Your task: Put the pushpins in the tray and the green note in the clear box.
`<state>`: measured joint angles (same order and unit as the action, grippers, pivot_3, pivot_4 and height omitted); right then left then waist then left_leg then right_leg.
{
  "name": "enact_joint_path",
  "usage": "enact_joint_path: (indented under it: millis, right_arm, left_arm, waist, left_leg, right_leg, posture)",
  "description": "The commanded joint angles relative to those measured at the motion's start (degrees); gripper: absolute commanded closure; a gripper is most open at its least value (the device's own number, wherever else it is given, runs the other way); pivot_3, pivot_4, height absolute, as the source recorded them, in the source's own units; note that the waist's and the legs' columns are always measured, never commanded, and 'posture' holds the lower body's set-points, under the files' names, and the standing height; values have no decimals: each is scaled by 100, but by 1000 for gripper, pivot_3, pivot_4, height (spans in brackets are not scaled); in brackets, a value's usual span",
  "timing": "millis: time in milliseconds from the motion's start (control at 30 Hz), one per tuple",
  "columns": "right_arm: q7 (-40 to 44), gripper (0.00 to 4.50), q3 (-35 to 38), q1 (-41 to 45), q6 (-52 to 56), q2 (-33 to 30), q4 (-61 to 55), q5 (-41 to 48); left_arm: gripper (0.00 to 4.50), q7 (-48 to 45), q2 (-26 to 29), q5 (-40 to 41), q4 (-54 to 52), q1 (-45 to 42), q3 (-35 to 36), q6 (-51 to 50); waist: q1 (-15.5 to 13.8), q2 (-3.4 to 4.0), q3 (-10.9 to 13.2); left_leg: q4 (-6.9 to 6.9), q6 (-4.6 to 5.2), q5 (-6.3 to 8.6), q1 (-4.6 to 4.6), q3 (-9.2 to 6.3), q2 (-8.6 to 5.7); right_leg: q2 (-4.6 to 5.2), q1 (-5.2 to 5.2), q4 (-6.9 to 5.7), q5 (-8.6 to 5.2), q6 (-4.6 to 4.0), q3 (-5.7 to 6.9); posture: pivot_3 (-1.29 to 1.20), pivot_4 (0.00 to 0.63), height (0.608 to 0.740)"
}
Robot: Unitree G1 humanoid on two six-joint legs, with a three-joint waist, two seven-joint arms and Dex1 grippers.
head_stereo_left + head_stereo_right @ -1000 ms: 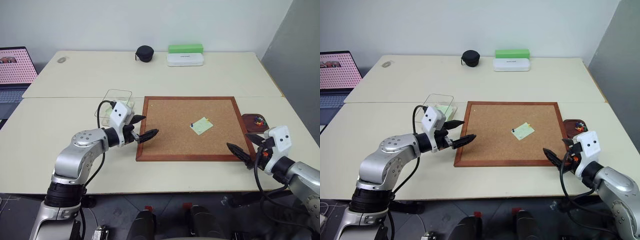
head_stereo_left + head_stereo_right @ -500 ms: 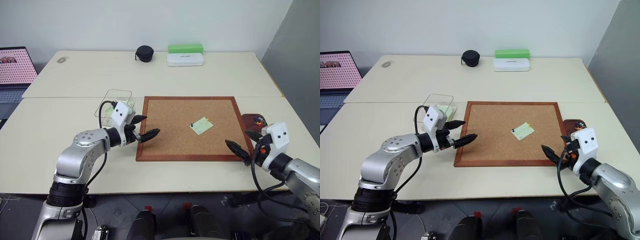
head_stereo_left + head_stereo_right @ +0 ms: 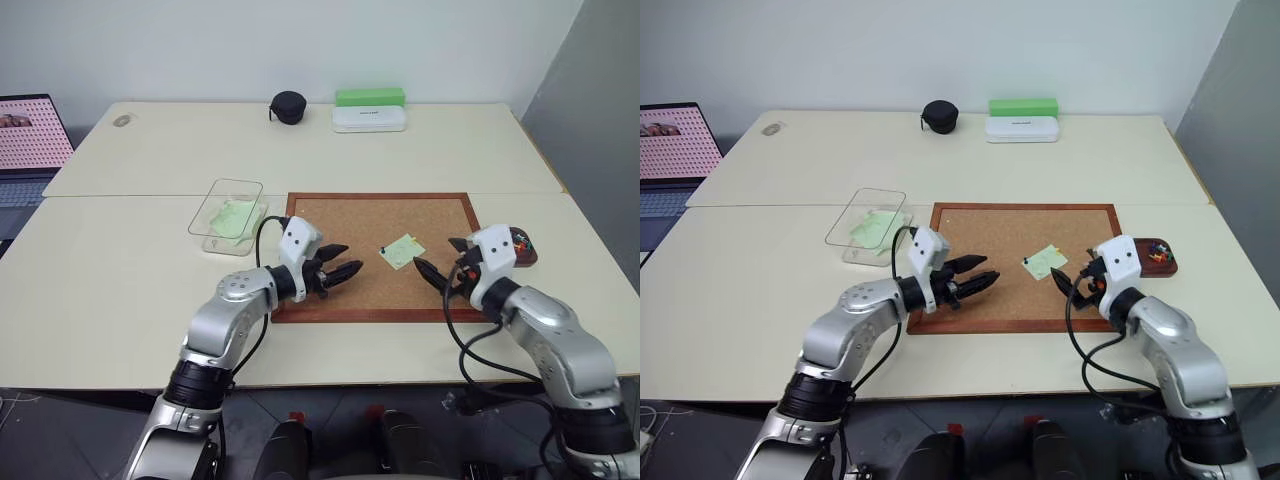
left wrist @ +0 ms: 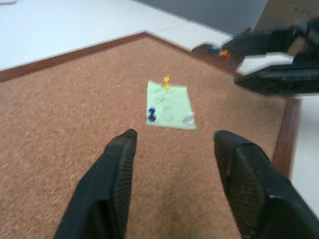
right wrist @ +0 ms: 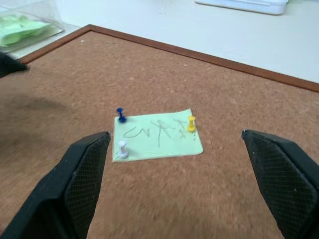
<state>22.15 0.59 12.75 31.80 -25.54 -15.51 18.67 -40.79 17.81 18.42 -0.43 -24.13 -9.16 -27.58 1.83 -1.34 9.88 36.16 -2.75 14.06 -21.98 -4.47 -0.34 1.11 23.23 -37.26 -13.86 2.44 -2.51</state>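
Note:
The green note (image 3: 403, 250) lies on the cork board (image 3: 330, 215), held by a blue pushpin (image 5: 120, 115), a yellow one (image 5: 191, 123) and a white one (image 5: 122, 148). My left gripper (image 3: 352, 258) hovers open over the board just left of the note, nothing between its fingers. My right gripper (image 3: 435, 255) stands wide open just right of the note. The reddish-brown tray (image 3: 527, 258) sits off the board's right edge with several coloured pushpins (image 3: 518, 239) in it. The clear box (image 3: 228, 205), left of the board, holds pale green paper.
At the table's back stand a black round case (image 3: 288, 106), a bright green block (image 3: 370, 97) and a white oblong case (image 3: 370, 119). A laptop (image 3: 30, 135) sits at the far left. The board's raised wooden frame (image 3: 370, 316) borders the work area.
Both arms swung inward over the cork board: the left gripper moved right, the right gripper moved left and forward, now flanking the note. The left fingers stand closer together than before.

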Motion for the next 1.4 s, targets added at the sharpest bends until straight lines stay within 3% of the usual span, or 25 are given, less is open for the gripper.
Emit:
enact_joint_path:
  millis: [33, 300, 667, 933, 1067, 1400]
  right_arm:
    - [-63, 0, 6, 389, -316, 159, 349, -200]
    - [-28, 0, -103, 822, -626, 448, 1048, -455]
    - [-12, 0, -109, 1359, -1136, 750, 2164, -689]
    - [-7, 0, -39, 1607, -1337, 865, 2881, -769]
    - [23, 625, -46, 1652, -1448, 890, 3070, -828]
    - [46, 2779, -9, 1744, -1577, 931, 3296, -835]
  left_arm:
    - [2907, -74, -47, -195, 245, -275, -27, 447]
    - [4452, -199, -102, -428, 725, -519, -90, 727]
    - [4494, -325, -290, -925, 1658, -512, -538, 870]
    - [4494, -332, -390, -992, 1782, -630, -485, 972]
    - [4500, -319, -447, -986, 1700, -665, -431, 947]
    - [4500, -281, -411, -1038, 1655, -559, -402, 881]
  waist:
    - [-9, 0, 0]
    - [-6, 1, 0]
    - [0, 2, -1]
    - [0, 10, -7]
    - [1, 10, -7]
    - [2, 10, -7]
  left_leg:
    - [0, 0, 0, 0, -1, -1]
    - [0, 0, 0, -1, -1, -2]
    - [0, 0, 0, 1, 0, -3]
    - [4, 1, 0, 4, 1, -6]
    - [5, 1, 0, 5, 0, -6]
    - [5, 1, 0, 6, -1, -6]
  right_leg:
    - [1, 0, -1, 0, -1, 0]
    - [2, 0, 0, 5, -8, 2]
    - [2, 0, -2, 7, -12, 0]
    - [5, -3, -8, 7, -12, -1]
    - [5, -2, -12, 7, -12, 0]
    - [5, -2, -17, 7, -12, 0]
  posture:
    - [0, 150, 740]
    - [0, 150, 740]
    - [0, 150, 740]
    - [0, 150, 740]
    - [0, 150, 740]
    - [0, 150, 740]
